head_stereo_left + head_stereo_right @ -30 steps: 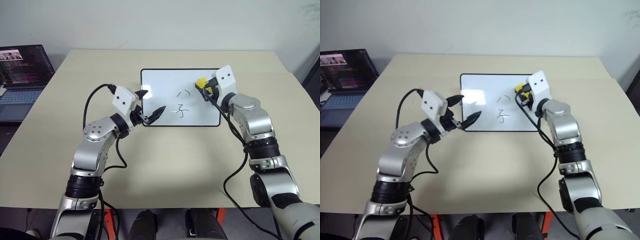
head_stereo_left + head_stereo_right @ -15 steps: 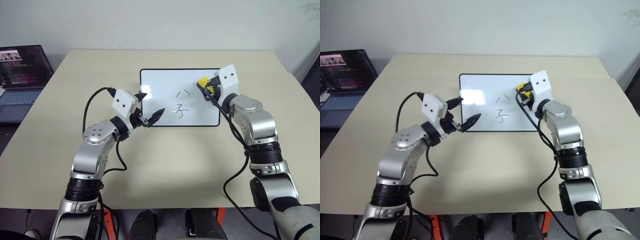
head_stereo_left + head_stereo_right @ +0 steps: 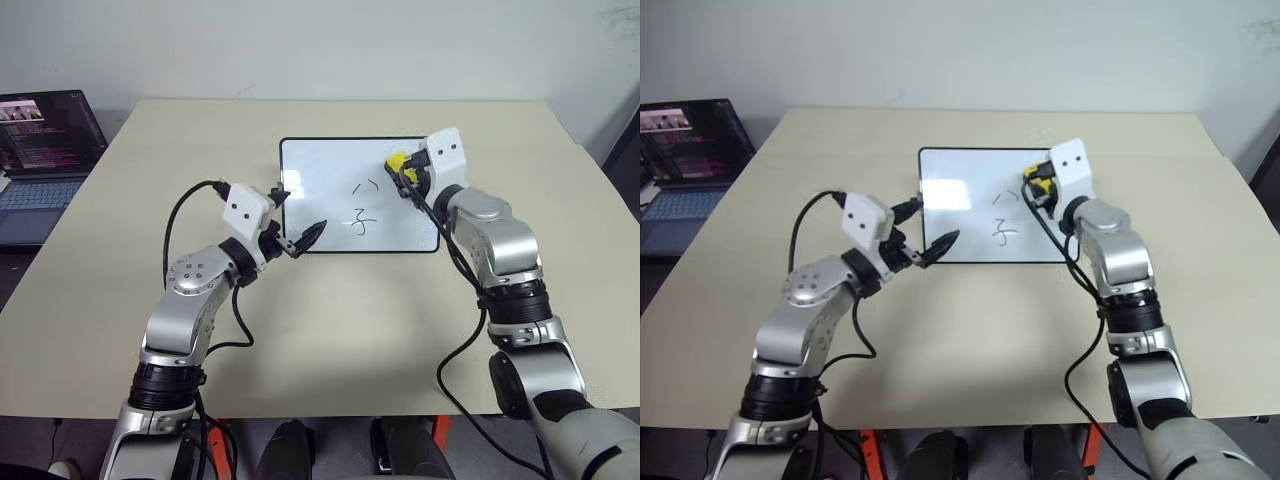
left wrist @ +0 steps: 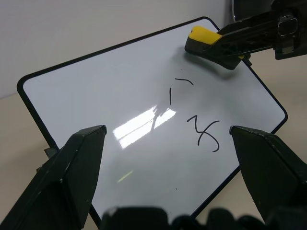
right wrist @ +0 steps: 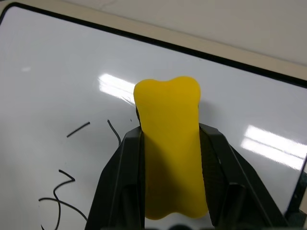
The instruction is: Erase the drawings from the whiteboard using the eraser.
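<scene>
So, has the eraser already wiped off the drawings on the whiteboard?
No: the drawings stand whole on the whiteboard, and the eraser in the right pincer sits beside them.

The whiteboard [image 3: 320,165], glossy white with a thin black frame and rounded corners, lies flat. The drawings [image 3: 364,206], a few thin black strokes in a short column, sit near the board's middle. The eraser [image 3: 398,161], a yellow block, is over the board just beside the drawings' top strokes.
</scene>
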{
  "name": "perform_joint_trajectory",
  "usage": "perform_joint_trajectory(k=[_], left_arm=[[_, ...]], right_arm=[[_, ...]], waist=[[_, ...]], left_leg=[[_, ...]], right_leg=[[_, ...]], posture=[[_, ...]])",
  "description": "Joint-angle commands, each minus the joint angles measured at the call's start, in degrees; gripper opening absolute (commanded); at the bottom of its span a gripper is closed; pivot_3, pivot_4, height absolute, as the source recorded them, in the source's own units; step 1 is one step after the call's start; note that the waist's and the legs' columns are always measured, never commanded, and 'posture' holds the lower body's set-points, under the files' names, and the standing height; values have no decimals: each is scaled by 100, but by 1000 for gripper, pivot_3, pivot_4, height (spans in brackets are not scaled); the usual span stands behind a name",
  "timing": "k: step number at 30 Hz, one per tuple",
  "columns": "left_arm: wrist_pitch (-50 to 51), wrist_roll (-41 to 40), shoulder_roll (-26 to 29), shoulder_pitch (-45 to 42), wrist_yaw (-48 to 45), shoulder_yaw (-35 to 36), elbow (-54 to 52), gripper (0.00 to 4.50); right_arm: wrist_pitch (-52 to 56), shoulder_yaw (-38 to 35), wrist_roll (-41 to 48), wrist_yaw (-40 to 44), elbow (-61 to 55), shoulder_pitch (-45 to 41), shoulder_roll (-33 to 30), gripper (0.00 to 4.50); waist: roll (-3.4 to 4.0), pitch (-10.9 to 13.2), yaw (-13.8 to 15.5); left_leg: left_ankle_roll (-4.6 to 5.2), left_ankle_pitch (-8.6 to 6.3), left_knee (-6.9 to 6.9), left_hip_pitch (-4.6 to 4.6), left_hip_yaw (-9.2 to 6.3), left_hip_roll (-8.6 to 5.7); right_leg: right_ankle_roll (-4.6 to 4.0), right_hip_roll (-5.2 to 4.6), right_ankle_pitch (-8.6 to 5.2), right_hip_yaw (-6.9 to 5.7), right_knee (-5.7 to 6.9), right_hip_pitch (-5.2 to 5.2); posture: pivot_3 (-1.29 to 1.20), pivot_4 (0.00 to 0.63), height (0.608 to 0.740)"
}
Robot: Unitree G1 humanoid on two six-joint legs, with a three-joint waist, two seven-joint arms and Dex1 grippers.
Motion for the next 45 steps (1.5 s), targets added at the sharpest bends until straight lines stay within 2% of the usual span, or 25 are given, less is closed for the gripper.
perform_joint_trajectory(k=[1, 18, 31, 40, 45], left_arm=[[-22, -61, 52, -51, -14, 111, -207, 4500], [-51, -28, 56, -123, -120, 39, -91, 4500], [-25, 3, 105, 38, -102, 44, -232, 4500], [-12, 18, 121, 98, -67, 55, -304, 4500], [-1, 13, 135, 114, -59, 77, -337, 4500]], right_arm=[[-225, -79, 54, -35, 1, -211, 17, 1192], [-936, 290, -27, 97, 765, -766, 506, 1192], [-1325, 849, -128, 538, 903, -759, 862, 1192], [-2267, 1290, -499, 784, 1864, -636, 935, 1192], [-2720, 1223, -679, 748, 2484, -762, 821, 1192]], waist=[[0, 0, 2], [0, 0, -7], [1, 0, -9], [0, 0, -7], [0, 0, -6]], left_leg=[[0, 0, 0, 0, 0, 0], [0, 0, -1, 0, 1, 1], [0, 0, -2, 0, 1, 1], [-1, 0, -2, 0, 0, 1], [-1, 1, -2, 0, 1, 1]], right_leg=[[0, 0, 0, 0, 0, 0], [0, 1, 0, 1, 0, -3], [0, 1, 0, 1, 0, -4], [0, 0, 0, 0, -1, -4], [0, 0, 0, 1, -1, -4]], posture=[[0, 150, 740], [0, 150, 740], [0, 150, 740], [0, 150, 740], [0, 150, 740]])
